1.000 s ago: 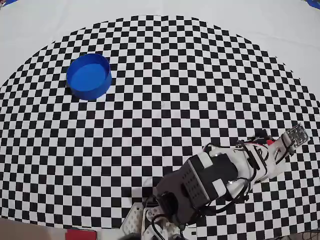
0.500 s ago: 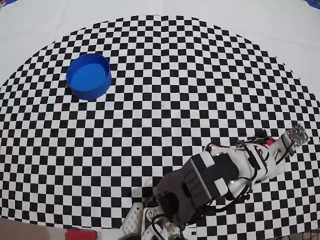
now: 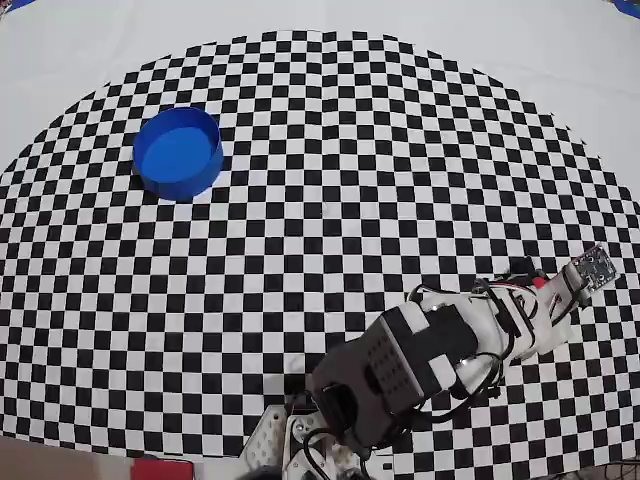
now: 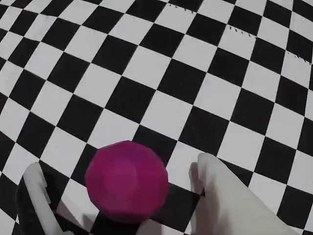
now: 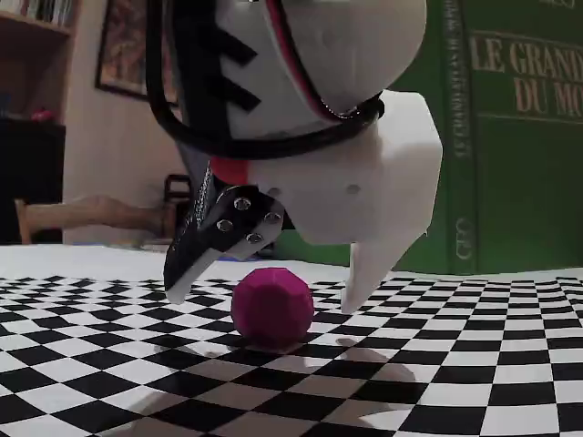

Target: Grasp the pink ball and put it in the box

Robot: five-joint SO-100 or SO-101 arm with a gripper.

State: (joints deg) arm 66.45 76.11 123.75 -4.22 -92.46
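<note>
Pink ball (image 5: 271,305) sits between the open tool (image 5: 264,289) fingers, untouched

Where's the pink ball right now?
The pink ball sits on the checkered cloth low in the wrist view, between the open gripper's two fingers; the fixed view shows gaps on both sides. The arm hides it overhead.

Pink ball (image 5: 271,304) matt, faintly faceted; gripper (image 5: 264,282) smooth white plastic (one finger black); checkered mat (image 4: 161,73) matt.
</note>
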